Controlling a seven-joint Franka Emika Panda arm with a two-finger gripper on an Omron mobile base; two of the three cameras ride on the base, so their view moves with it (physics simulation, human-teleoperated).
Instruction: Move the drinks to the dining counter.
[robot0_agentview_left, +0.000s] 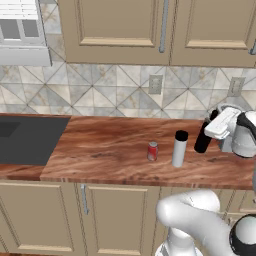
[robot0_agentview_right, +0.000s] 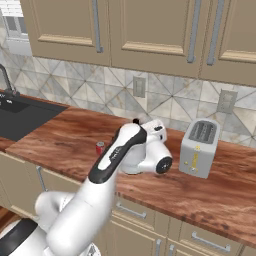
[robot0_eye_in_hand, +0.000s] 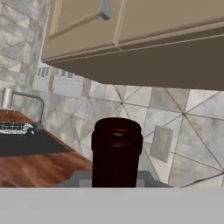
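Three drinks show on the wood counter (robot0_agentview_left: 110, 155). The short red can (robot0_agentview_left: 152, 151) (robot0_agentview_right: 100, 147) stands near the front edge. Just right of it is the tall pale-grey cylinder with a black cap (robot0_agentview_left: 179, 149). Farther right, the slim black bottle (robot0_agentview_left: 203, 140) (robot0_eye_in_hand: 116, 153) leans slightly. My gripper (robot0_agentview_left: 216, 129) is shut on its upper part. In the hand view the bottle rises close up at the bottom centre. Whether its base touches the counter I cannot tell. The dining counter is out of view.
A dark sink (robot0_agentview_left: 25, 140) (robot0_agentview_right: 20, 117) with a faucet (robot0_agentview_right: 6, 80) is set into the counter's left end. A silver toaster (robot0_agentview_right: 200, 147) stands to the right of my hand. Beige wall cabinets (robot0_agentview_left: 125, 25) hang low above the tiled backsplash.
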